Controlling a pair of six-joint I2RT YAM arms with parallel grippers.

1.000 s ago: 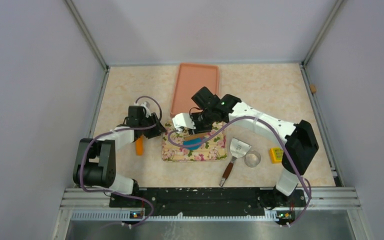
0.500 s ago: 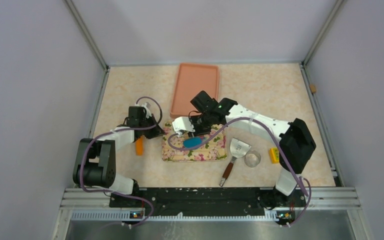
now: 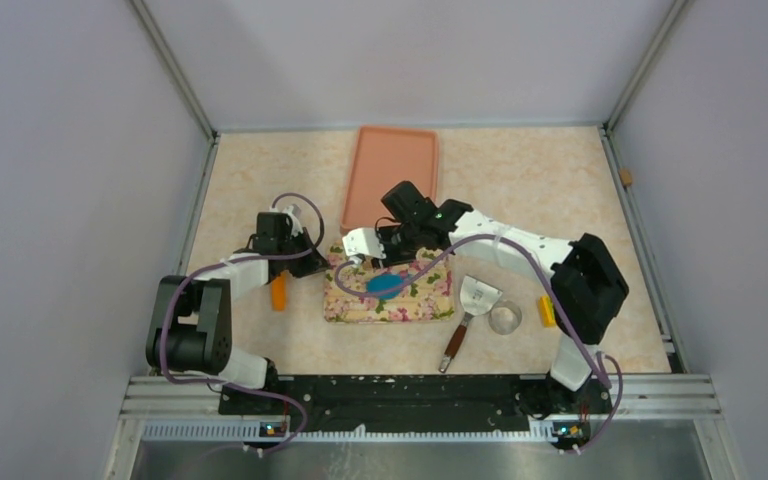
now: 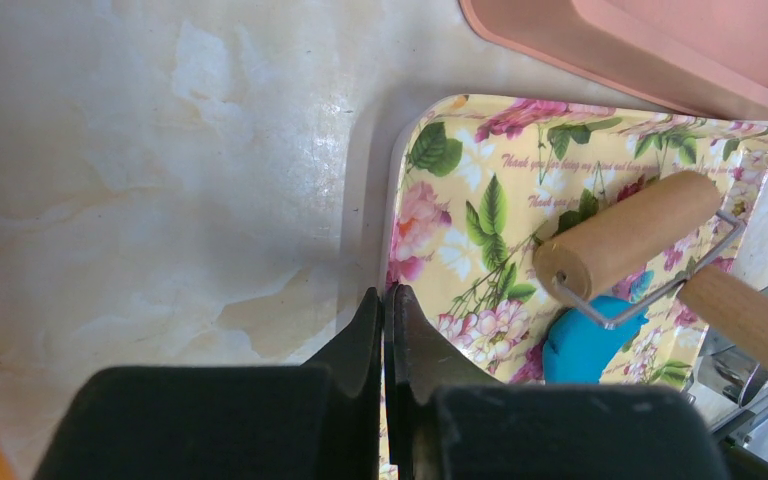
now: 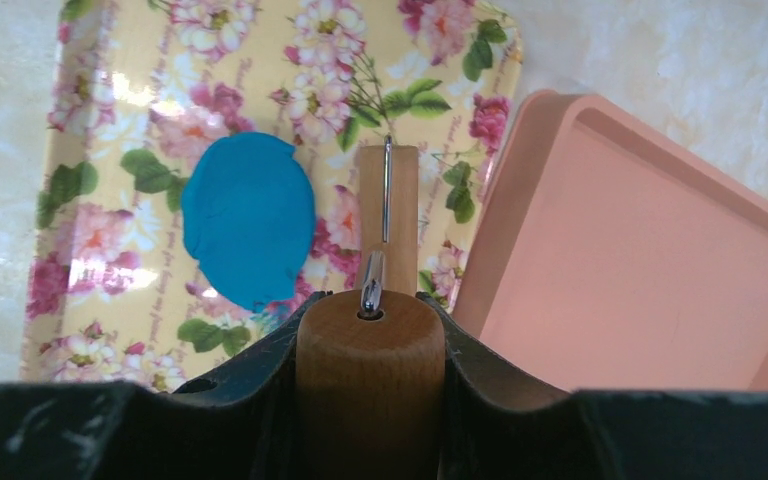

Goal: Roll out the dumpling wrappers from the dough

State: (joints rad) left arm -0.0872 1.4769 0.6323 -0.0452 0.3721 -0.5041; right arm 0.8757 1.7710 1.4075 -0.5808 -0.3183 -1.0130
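Two tools lie nearest the arm bases, lower right of centre in the top view: a metal scraper [image 3: 468, 300] with a wooden handle and a metal ring cutter [image 3: 505, 319], both untouched.

Next up is the floral tray [image 3: 430, 305] on the marble-look surface [image 3: 260, 180], mid-frame. The dough [image 3: 387, 285] sits on it, around the tray's middle. It's one bright blue flattened oval, smooth on top with an uneven outline. No round wrapper has been cut.

- **Right gripper** [image 5: 370, 335]: fingers clenched on the handle of the wooden roller [image 4: 628, 235]. The barrel is just beside the dough, toward the upper side of the tray. Can't tell if it's touching.
- **Left gripper** [image 4: 387, 310]: fingers pressed together, tips at the tray's left rim. Can't tell if they pinch it.
- **Dough handling:** likely soft, light and slightly tacky, and it dents easily. Don't pinch it; work it through the roller. Lift it only by sliding the scraper under an edge, since thin sheet probably tears.

Farthest is the pink tray [image 3: 390, 170], upper centre, with nothing visible in it.
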